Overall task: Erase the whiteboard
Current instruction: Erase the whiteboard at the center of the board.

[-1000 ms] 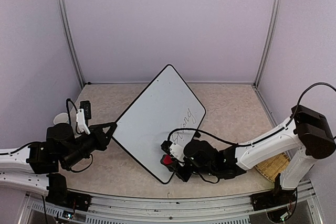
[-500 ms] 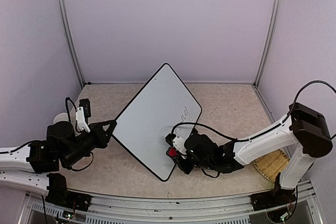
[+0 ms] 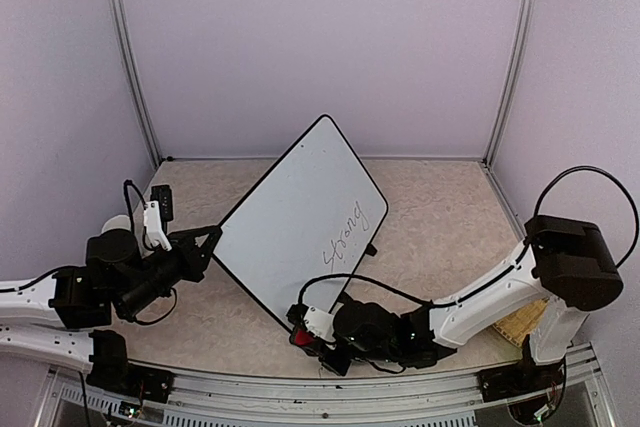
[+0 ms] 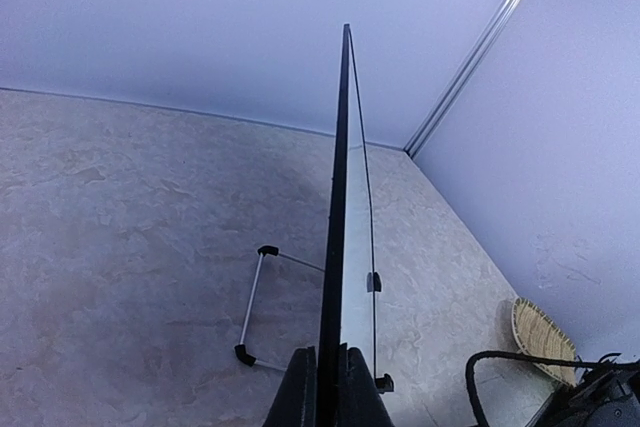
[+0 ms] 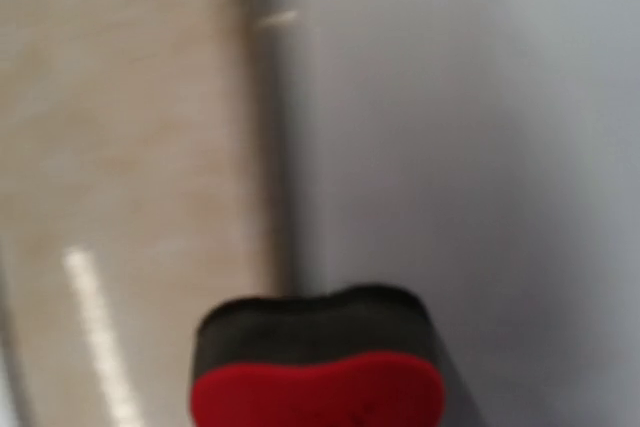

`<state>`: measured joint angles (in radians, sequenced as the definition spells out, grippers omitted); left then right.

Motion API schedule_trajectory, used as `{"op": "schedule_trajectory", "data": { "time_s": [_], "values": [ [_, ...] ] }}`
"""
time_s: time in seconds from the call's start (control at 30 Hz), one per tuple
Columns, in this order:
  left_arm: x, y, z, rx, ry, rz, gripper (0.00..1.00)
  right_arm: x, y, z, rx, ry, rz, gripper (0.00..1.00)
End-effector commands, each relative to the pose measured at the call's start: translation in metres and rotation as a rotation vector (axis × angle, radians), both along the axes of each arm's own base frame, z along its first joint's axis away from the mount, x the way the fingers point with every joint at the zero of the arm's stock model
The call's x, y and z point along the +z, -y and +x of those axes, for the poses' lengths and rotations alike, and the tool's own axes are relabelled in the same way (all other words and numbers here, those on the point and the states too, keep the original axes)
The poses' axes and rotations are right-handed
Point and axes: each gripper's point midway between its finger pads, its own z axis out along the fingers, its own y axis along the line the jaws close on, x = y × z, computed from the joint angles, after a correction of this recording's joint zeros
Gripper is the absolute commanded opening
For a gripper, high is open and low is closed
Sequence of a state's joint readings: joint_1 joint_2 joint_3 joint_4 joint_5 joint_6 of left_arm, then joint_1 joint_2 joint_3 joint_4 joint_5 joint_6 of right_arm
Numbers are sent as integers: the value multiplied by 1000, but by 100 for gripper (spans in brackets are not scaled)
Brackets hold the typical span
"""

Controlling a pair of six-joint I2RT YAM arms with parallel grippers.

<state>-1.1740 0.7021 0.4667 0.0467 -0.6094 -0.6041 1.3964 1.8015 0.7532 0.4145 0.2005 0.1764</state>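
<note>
Left gripper [image 3: 207, 244] clamped on the left corner of the whiteboard [image 3: 295, 212]; right gripper [image 3: 308, 333] closed around an eraser [image 3: 300, 338].
From the left wrist, the two fingers [image 4: 298, 392] pinch the board's thin black frame. The board stands propped up at the middle of the worktop [image 3: 440, 207], with black handwriting [image 3: 346, 237] on its right side. The red-and-black eraser is just beside the board's lowest corner, close to the near edge; the blurred right-wrist view does not show whether they touch. A woven mat [image 3: 520, 322] lies at the near right corner.

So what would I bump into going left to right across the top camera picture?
left tool, pinching the board's edge → whiteboard → woven mat
</note>
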Motion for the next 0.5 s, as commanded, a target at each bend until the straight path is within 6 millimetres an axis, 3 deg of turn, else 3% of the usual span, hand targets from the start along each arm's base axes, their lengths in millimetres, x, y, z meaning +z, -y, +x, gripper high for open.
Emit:
{"op": "schedule_trajectory", "data": {
  "time_s": [0.0, 0.1, 0.23, 0.4, 0.47],
  "values": [
    [-41, 21, -21, -151, -100, 103, 0, -12, -17, -36, 138, -80, -2, 21],
    [-41, 19, -22, -151, -99, 98, 0, 5, -12, -27, 99, -39, 10, 21],
    [-42, 15, -22, -144, -100, 100, 0, 43, 1, -4, 25, 30, 25, 21],
    [-42, 14, -22, -140, -96, 94, 0, 97, 30, 40, -112, 120, 49, 21],
    [-43, 15, -22, -141, -96, 97, 0, 110, 40, 59, -162, 148, 46, 21]
  ]
}}
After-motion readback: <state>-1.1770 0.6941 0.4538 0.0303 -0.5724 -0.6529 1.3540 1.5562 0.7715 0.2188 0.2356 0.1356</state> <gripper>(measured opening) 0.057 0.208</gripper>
